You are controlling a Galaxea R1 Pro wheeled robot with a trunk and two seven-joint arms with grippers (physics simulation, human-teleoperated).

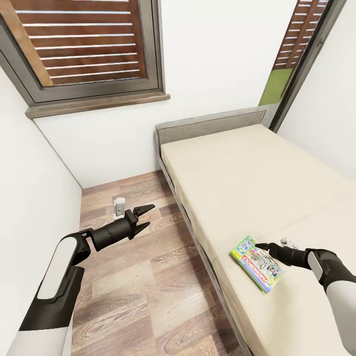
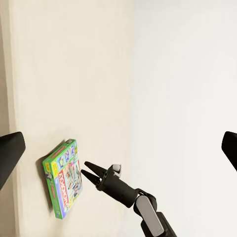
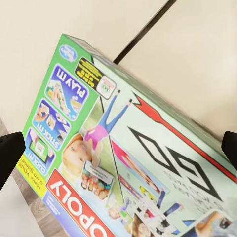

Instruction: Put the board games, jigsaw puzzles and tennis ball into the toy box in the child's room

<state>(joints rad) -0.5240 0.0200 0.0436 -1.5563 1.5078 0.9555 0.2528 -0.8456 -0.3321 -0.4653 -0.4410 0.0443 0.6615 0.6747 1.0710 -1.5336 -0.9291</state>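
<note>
The Monopoly board game [image 1: 257, 264], lying flat near the bed's [image 1: 247, 188] edge, is approached by the released right claw [image 1: 258, 245], which must be lowered astride it and clenched.

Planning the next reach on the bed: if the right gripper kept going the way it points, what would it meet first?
Most likely the Monopoly box lying flat on the bed; the right gripper, jaws open, points at it, though the gap is unclear.
</note>
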